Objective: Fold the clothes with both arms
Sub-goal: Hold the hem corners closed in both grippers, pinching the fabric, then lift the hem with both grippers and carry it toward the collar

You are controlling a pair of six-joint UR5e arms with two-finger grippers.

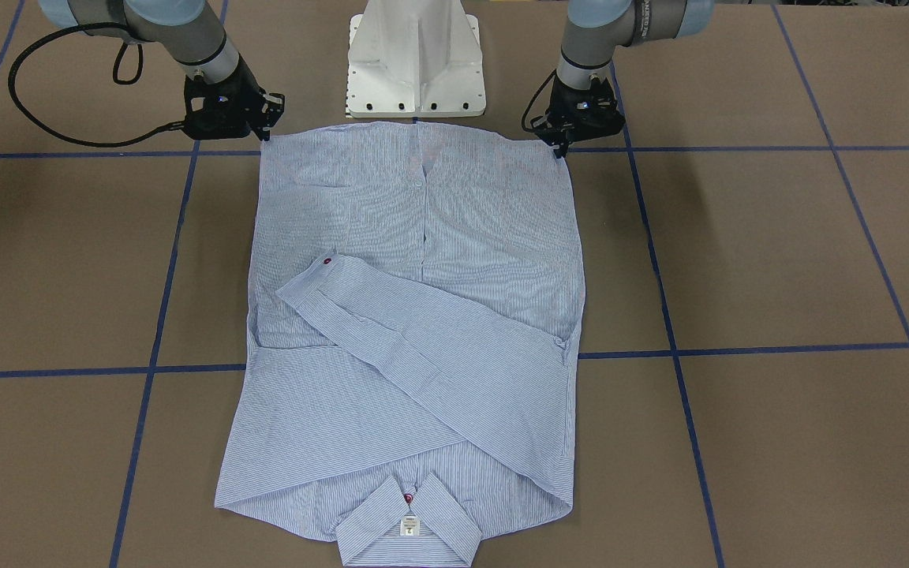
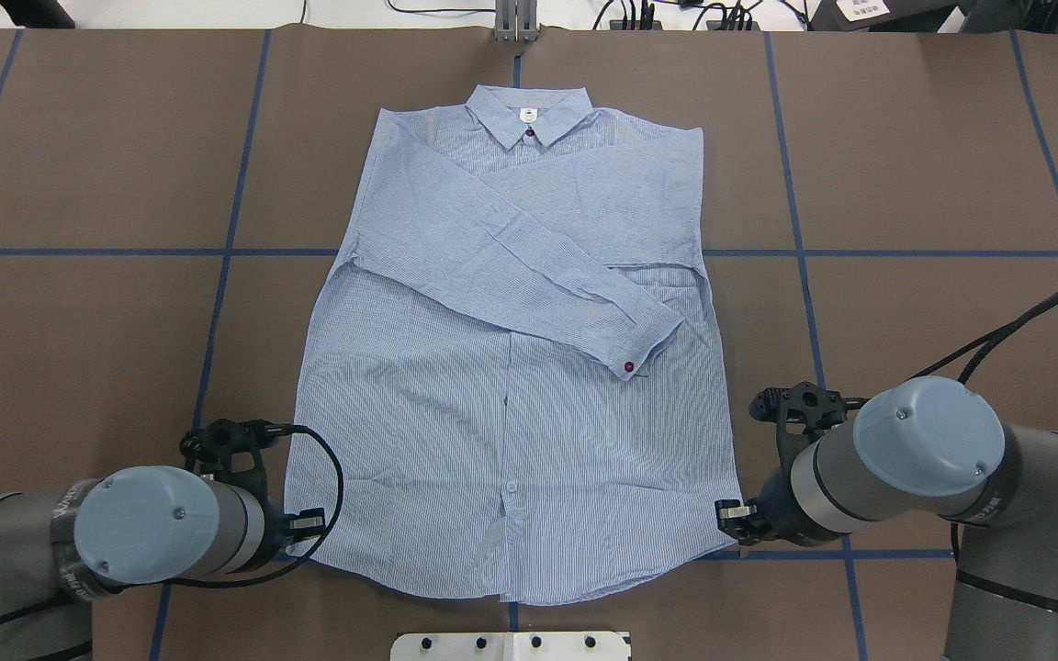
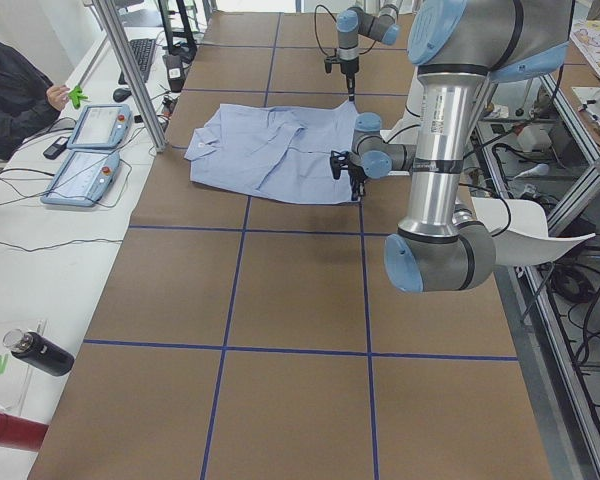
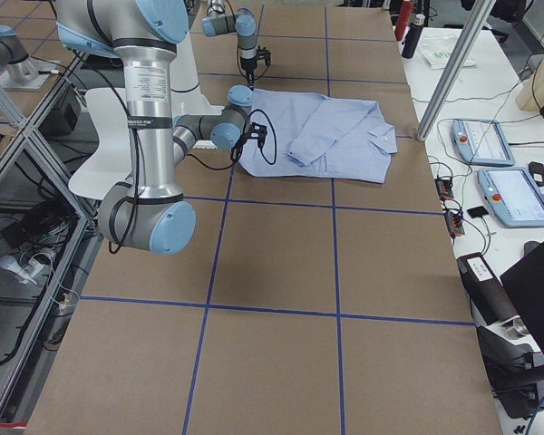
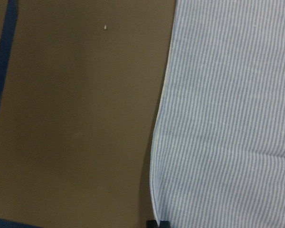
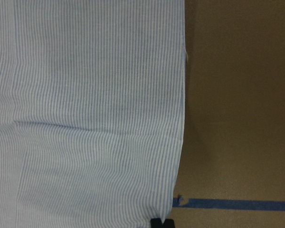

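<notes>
Plainly, the shirt's only visible writing sat on the small white label (image 1: 409,526) inside the collar (image 1: 375,522), and its print was too small to read. The shirt (image 2: 511,367) lay flat on the brown table (image 2: 906,165), collar at the far end and hem near the robot, with both sleeves folded across the chest.

The left arm (image 2: 152,532) reached low from the near left, and the left gripper (image 2: 307,521) touched the hem's left corner. The right arm (image 2: 915,459) mirrored it from the near right, with the right gripper (image 2: 733,510) at the hem's right corner. Each wrist view showed only a dark fingertip at the cloth's edge. The fingers seemed close together, but I could not tell whether either gripper actually pinched the fabric.
</notes>
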